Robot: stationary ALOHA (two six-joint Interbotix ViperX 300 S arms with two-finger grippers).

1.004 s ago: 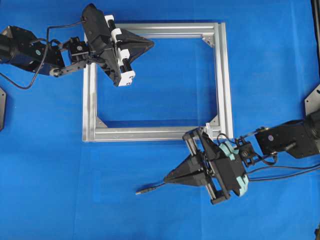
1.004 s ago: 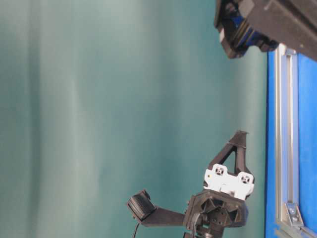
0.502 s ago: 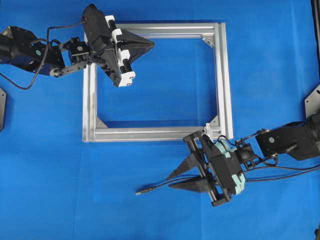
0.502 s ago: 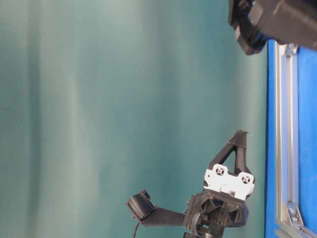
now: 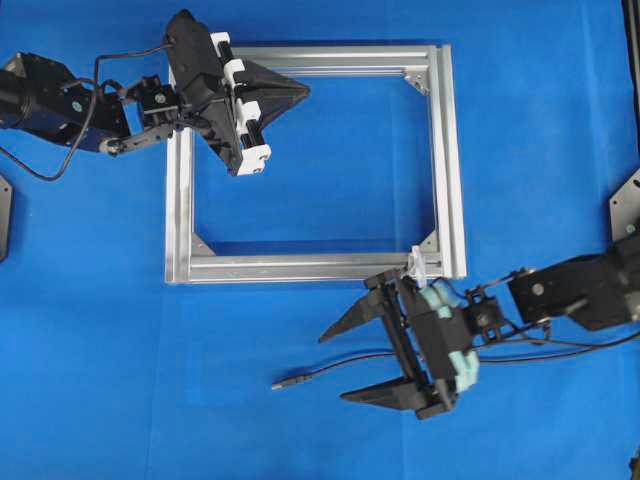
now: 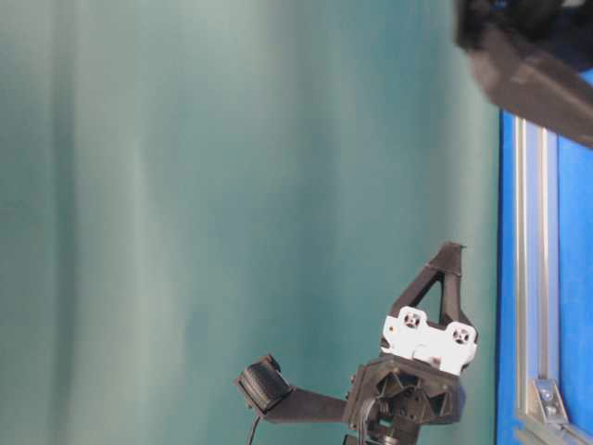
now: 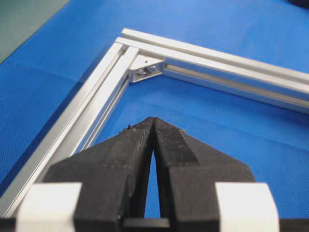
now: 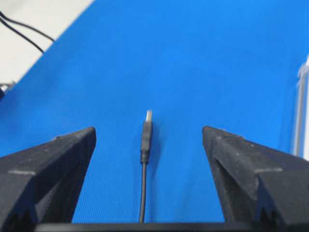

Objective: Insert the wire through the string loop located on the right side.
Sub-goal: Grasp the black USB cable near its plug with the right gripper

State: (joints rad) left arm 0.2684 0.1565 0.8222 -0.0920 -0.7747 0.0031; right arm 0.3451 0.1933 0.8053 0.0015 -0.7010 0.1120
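Note:
The wire point(image 5: 330, 366) is a thin black cable lying on the blue mat below the frame, its plug tip point(image 5: 280, 382) pointing left. My right gripper point(image 5: 334, 368) is open and straddles it, both fingers clear of the cable. The right wrist view shows the wire point(image 8: 143, 164) running up the middle between the spread fingers of that gripper point(image 8: 148, 130). The string loop point(image 5: 416, 262) is a small white tie at the frame's lower right corner, just above the right wrist. My left gripper point(image 5: 305, 90) is shut and empty over the frame's upper left, and its tips point(image 7: 153, 120) meet in the left wrist view.
The square aluminium frame point(image 5: 445, 160) lies flat on the mat, with silver brackets in its corners point(image 7: 145, 71). Black arm cables trail right from the right wrist point(image 5: 570, 345). The table-level view shows the left gripper point(image 6: 451, 248) raised beside the frame bar point(image 6: 533, 278).
My right gripper has gone from shut above the wire to wide open, with the wire on the mat between its fingers. The left arm has not moved.

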